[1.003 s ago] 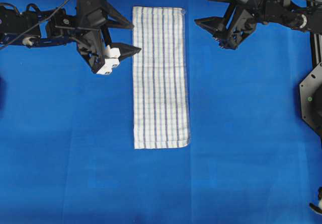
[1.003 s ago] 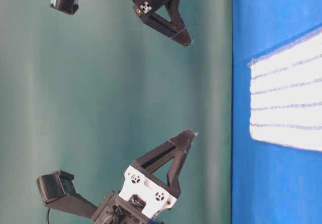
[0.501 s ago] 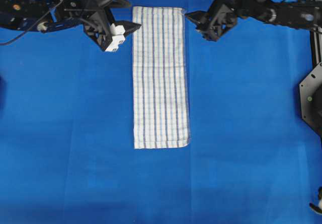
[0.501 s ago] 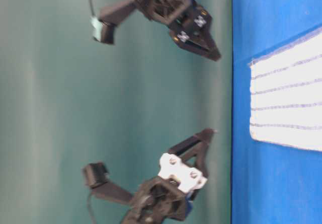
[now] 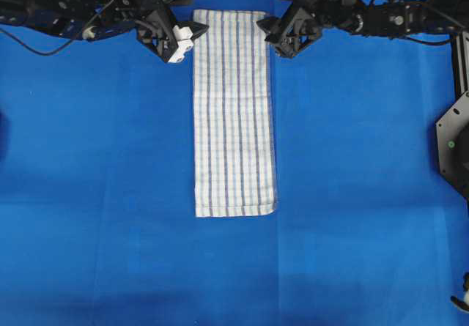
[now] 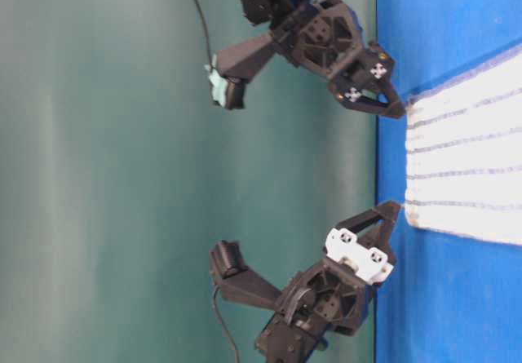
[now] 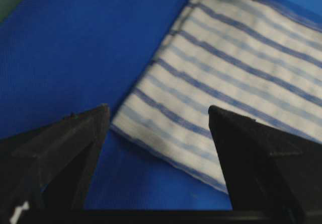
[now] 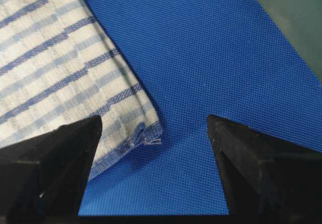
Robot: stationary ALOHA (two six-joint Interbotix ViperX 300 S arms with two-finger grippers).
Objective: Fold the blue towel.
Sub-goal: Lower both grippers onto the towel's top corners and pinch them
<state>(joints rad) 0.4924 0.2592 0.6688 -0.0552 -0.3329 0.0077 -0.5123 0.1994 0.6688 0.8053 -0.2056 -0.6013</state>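
Blue towel [image 5: 234, 113] lies flat as a long narrow strip on the blue table covering [image 5: 110, 231], running from the far edge of the overhead view toward the middle; near short edge square, no fold made yet. Left gripper [image 5: 187, 34] sits at the far-left corner, jaws wide apart and empty; in the left wrist view that corner lies between the two fingers, close to the left one. Right gripper [image 5: 272, 36] is at the far-right corner, jaws likewise spread and holding nothing; its wrist view shows the corner with a small frayed thread nearer the left finger. Judgement: step in hand is the two-corner pinch before folding the far end over the near end. To do it well, lower each gripper until one finger can slide under the hem, centre each corner between the fingers, and close both together so the edge lifts level. Table-level view suggests both fingertips are just above the cloth, though contact cannot be confirmed from that angle. Risk: pinching the table covering along with the towel.
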